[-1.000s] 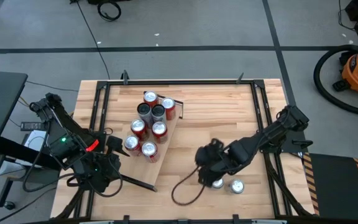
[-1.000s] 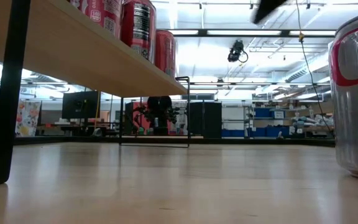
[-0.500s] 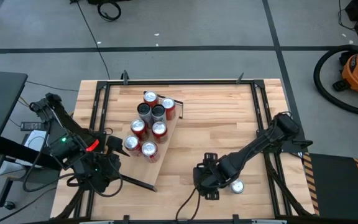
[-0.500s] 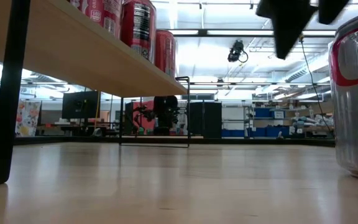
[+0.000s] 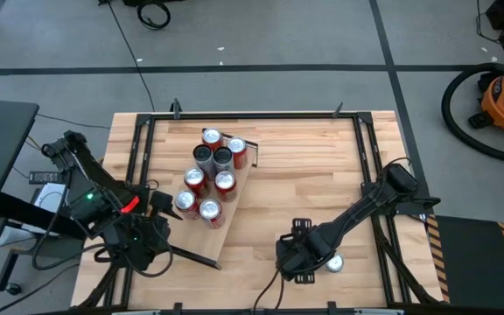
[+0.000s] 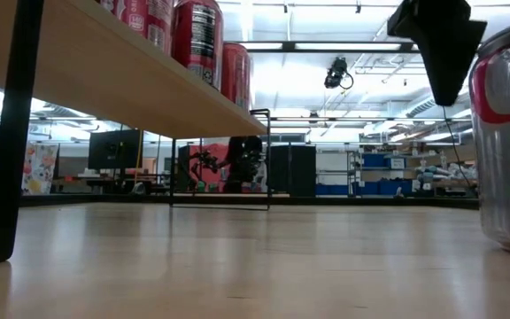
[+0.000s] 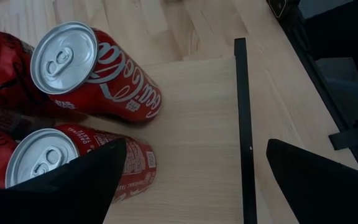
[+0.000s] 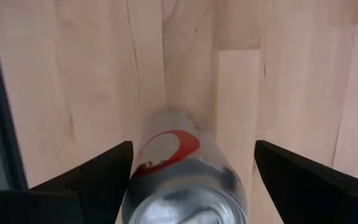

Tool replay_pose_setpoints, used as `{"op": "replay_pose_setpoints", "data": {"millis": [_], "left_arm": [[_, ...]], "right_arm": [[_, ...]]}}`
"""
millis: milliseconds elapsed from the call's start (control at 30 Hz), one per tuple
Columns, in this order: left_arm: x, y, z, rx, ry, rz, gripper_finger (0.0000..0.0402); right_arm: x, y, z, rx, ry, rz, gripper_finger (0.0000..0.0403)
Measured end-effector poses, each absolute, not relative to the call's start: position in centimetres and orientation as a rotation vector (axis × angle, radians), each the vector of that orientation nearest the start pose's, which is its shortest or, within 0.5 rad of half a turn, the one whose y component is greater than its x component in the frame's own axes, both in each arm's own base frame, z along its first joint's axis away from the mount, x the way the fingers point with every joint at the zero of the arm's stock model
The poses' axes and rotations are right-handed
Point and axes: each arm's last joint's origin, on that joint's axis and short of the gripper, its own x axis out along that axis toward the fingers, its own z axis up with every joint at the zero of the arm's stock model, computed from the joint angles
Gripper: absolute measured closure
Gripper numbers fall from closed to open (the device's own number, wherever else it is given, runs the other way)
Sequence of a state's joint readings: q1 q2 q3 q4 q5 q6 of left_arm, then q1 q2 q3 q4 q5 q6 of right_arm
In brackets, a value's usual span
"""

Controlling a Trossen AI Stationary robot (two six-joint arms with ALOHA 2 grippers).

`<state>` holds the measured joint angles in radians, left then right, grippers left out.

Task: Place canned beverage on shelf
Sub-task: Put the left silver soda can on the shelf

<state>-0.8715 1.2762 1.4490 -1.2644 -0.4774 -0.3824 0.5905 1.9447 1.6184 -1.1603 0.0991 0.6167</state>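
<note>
Approach phase, as I read it: right pincer point(image 8: 188, 180) has its fingers spread and unclenched on either side of a silver can with a red mark point(image 8: 185, 177), which stands upright on the bench point(image 5: 304, 166) near its front right corner. Right wrist view looks down on the can's lid, one dark finger on each flank with bare wood showing between finger and can only on the right side, so I judge nothing is gripped yet. Low view agrees: a dark finger point(image 6: 441, 44) hangs beside the can's upper part, can base flat on the bench. High view shows a second silver can point(image 5: 334, 261) just beside the right arm's wrist; I can't see the targeted can there, the arm covers it. Shelf point(image 5: 232, 203) sits left of centre, angled, already carrying eight cans point(image 5: 208, 173) clustered toward its far end; standing them upright and close together presumably leaves free plank at the near end for more. Left pincer point(image 7: 191, 180) waits over that near end of the shelf, fingers wide and holding nothing, four red cans point(image 7: 92, 74) in its view. Target can is well apart from the shelf, across the bench. Next call is mine: close squarely on the can before lifting
</note>
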Motion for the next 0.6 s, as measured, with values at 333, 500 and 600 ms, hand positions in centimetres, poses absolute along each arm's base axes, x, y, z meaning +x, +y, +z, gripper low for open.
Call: {"op": "replay_pose_setpoints", "data": {"millis": [333,500,600], "left_arm": [[15.01,-15.79,37.44,0.322,0.895,-0.178,0.0002],[15.01,-15.79,37.44,0.322,0.895,-0.178,0.0002],[15.02,-15.79,37.44,0.322,0.895,-0.178,0.0002]], "right_arm": [[30.72,20.55,22.58,0.003,1.516,-0.072,0.0057],[30.49,20.43,22.58,0.047,1.543,-0.12,0.0057],[30.43,20.39,22.58,0.094,1.547,-0.171,0.0059]]}}
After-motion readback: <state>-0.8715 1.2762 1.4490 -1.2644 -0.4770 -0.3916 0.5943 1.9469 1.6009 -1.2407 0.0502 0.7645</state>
